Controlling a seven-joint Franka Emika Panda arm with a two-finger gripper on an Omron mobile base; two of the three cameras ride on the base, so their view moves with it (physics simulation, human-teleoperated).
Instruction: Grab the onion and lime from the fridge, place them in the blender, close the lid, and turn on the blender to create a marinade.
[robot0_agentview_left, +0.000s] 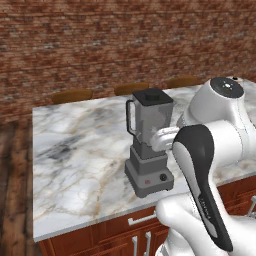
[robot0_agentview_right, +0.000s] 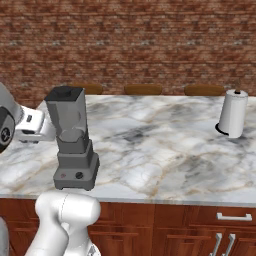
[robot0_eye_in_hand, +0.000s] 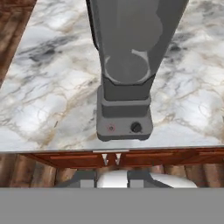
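Note:
The blender (robot0_agentview_left: 149, 145) stands near the front edge of the marble counter (robot0_agentview_left: 75, 165), its dark base showing a red mark and a knob (robot0_eye_in_hand: 136, 127). The black lid (robot0_agentview_left: 152, 96) sits on top of the grey jar (robot0_agentview_right: 70, 122). My hand hovers right beside the jar, at about mid-height, on the side away from the jar's handle. In the hand view my gripper (robot0_eye_in_hand: 111, 158) points down past the counter's front edge, just in front of the blender base (robot0_eye_in_hand: 124, 116); its tips are apart with nothing between them. The onion, lime and fridge are out of view.
A white paper-towel roll (robot0_agentview_right: 233, 114) stands at the counter's far right. Wooden chair backs (robot0_agentview_left: 73, 95) line the far side by the brick wall. Red-brown cupboard drawers with metal handles (robot0_agentview_right: 234, 217) sit under the counter.

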